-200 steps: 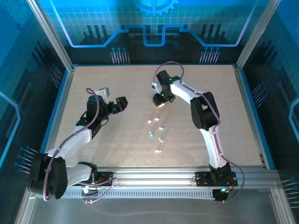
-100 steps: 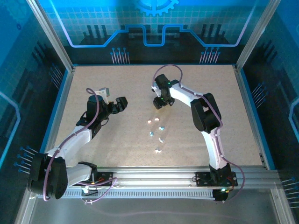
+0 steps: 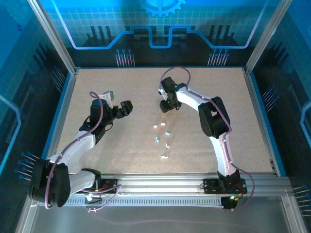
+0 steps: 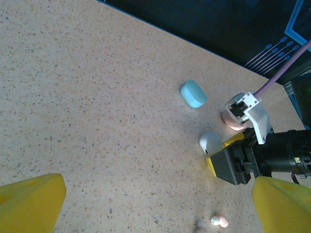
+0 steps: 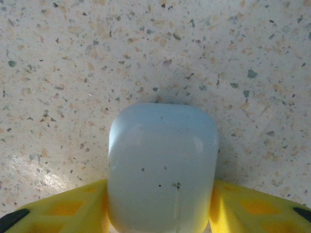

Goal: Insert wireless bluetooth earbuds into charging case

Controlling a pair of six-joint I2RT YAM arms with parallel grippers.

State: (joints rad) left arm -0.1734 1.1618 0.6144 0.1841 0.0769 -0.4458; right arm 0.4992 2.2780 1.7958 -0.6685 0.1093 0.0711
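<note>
Earbuds (image 3: 158,139) lie loose on the table (image 3: 97,87), on the near side of the white case (image 5: 163,145): six specks, some pale pink, some light blue. Three cases: the white case, a blue case (image 4: 193,93) near it, and a pink case (image 4: 231,123) just beside it, half hidden behind the right arm. Right gripper (image 5: 160,187) clamps the white case's sides, its near end cut off. Left gripper (image 4: 158,199) gapes wide, well apart from it.

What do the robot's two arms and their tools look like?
The left arm and right arm have white links joined by black joints, with a purple cable looping along each. The left tool and right tool are black with yellow fingers.
</note>
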